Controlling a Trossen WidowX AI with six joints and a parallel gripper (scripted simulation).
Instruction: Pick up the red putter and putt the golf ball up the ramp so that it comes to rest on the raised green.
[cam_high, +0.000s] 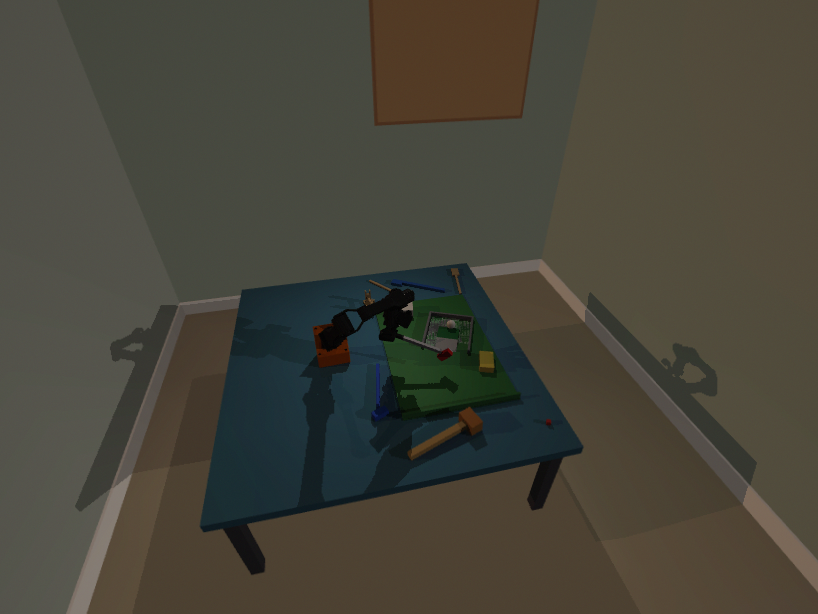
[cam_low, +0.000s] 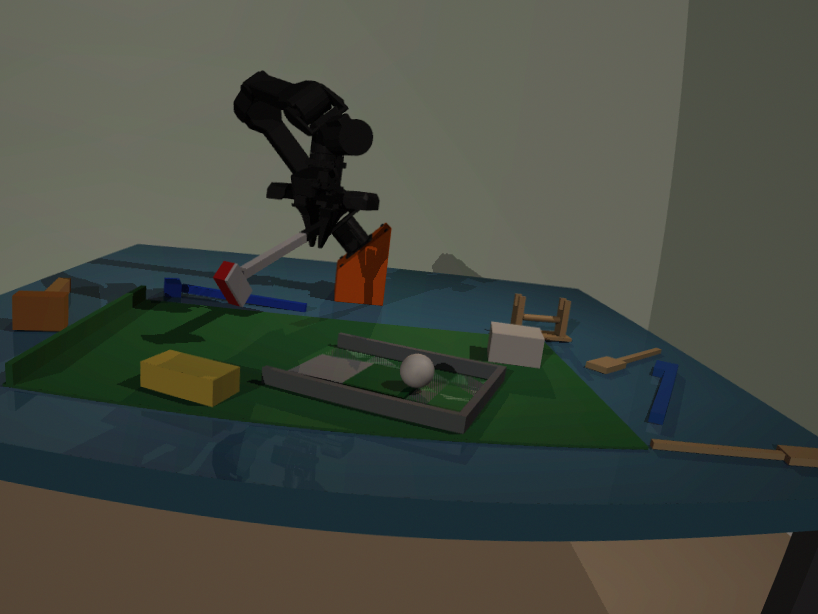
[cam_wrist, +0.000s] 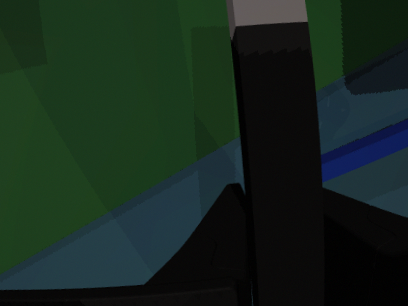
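The red putter (cam_high: 444, 354) (cam_low: 232, 284) has a red and white head and a pale shaft; its dark grip fills the middle of the wrist view (cam_wrist: 280, 125). My gripper (cam_high: 389, 335) (cam_low: 317, 241) is shut on that grip and holds the putter tilted, its head above the mat. The white golf ball (cam_high: 450, 323) (cam_low: 416, 370) sits on the raised green (cam_low: 373, 379), inside the grey border walls (cam_low: 370, 397) and away from the putter. The pale ramp (cam_high: 444, 344) (cam_low: 330, 367) is at the open end of the walls. The wrist view does not show the ball.
A yellow block (cam_high: 486, 361) (cam_low: 188, 380) and a white block (cam_low: 515, 345) stand on the green mat (cam_low: 548, 422). A blue stick tool (cam_high: 377, 389) (cam_low: 277, 303) lies beside the mat. An orange mallet (cam_high: 470, 421) (cam_low: 40, 310) lies beyond its raised edge. A wooden rack (cam_low: 541, 318) stands behind the white block.
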